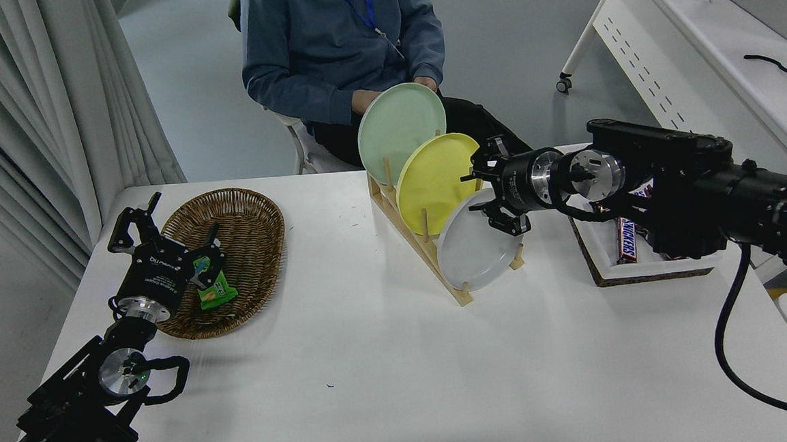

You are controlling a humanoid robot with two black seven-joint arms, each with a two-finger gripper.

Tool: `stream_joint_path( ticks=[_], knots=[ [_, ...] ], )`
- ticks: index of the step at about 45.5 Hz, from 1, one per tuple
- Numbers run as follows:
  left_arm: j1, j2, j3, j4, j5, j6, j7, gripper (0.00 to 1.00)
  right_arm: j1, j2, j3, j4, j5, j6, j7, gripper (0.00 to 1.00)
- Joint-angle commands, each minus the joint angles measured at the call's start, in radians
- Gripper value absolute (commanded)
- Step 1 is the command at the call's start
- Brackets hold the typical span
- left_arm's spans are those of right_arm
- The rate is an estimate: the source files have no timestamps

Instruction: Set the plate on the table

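Note:
The light grey plate [474,250] stands on edge in the nearest slot of a wooden rack [430,260] on the white table [389,378]. A yellow plate [435,177] and a pale green plate [398,128] stand behind it. My right gripper [482,191] is open, coming in from the right, with its fingers at the grey plate's upper right rim and the yellow plate's right edge. My left gripper [162,238] is parked at the lower left, open over a wicker basket.
The wicker basket [244,244] holds a green snack packet [213,287]. A tray [642,271] with a candy bar [626,241] sits under my right arm. A person in a blue sweater [334,40] sits at the far side. A white desk [711,44] stands at the top right.

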Motion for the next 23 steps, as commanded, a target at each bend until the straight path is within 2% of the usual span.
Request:
stream_joint_path(
  ticks=[1,23],
  knots=[
    [0.000,0.000,0.000,0.001,0.000,0.000,0.000,1.00,-0.002,0.002,0.012,-0.019,-0.026,0.008,-0.002,0.40],
    [-0.001,0.000,0.000,0.000,0.000,0.000,0.000,1.00,-0.002,0.002,0.011,-0.022,-0.028,0.008,-0.021,0.32]
  ],
)
